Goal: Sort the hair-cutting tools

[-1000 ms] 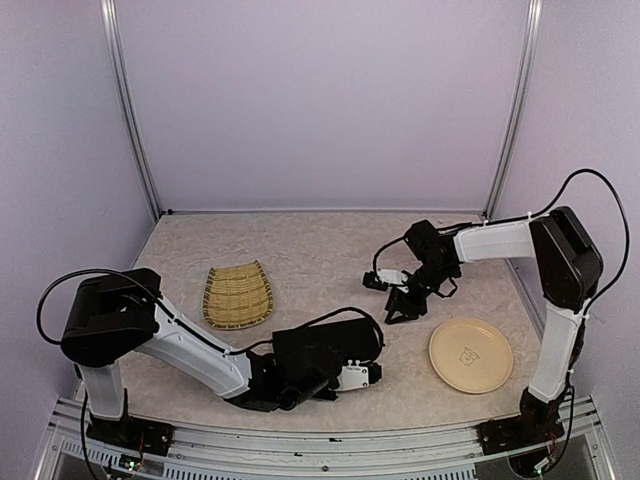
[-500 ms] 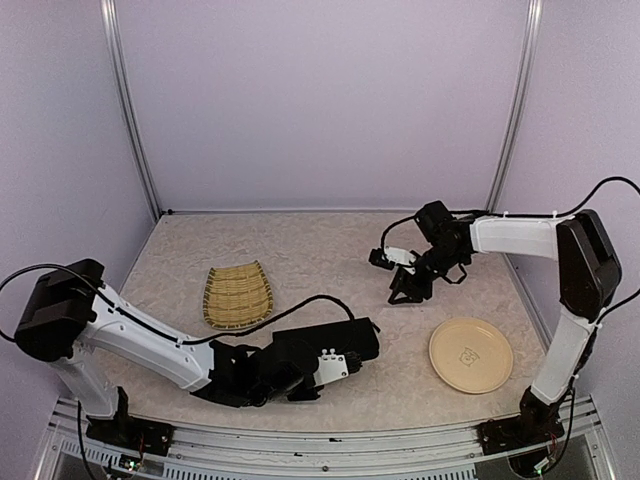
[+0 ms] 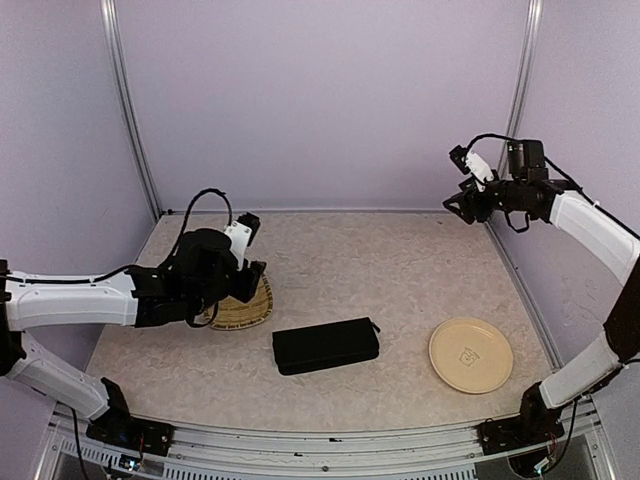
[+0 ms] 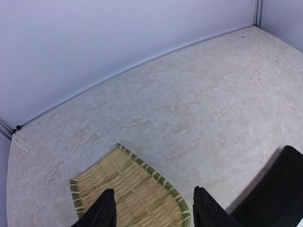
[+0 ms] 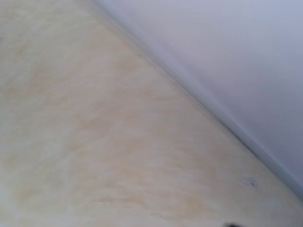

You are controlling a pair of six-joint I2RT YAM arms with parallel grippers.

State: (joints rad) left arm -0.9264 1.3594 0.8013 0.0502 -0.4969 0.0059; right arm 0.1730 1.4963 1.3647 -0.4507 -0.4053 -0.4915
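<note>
No scissors and no hair clips show in any view. My left gripper [image 3: 252, 278] hangs over the right edge of the woven bamboo tray [image 3: 232, 312]. In the left wrist view its two black fingertips [image 4: 106, 208] stand wide apart with nothing between them, above the tray [image 4: 128, 189]. My right gripper [image 3: 458, 205] is raised high near the back right corner. Its fingers do not show in the blurred right wrist view, which holds only bare table and the wall's foot. The black zip case [image 3: 326, 345] lies closed at the front middle, and its corner shows in the left wrist view [image 4: 279, 194].
A round beige plate [image 3: 470, 354] lies at the front right. Metal frame posts [image 3: 512, 110] stand at the back corners, and purple walls close in the table on three sides.
My left arm swung from beside the black case at the front up and left to the tray. My right arm lifted from the table's middle right to the back right corner.
</note>
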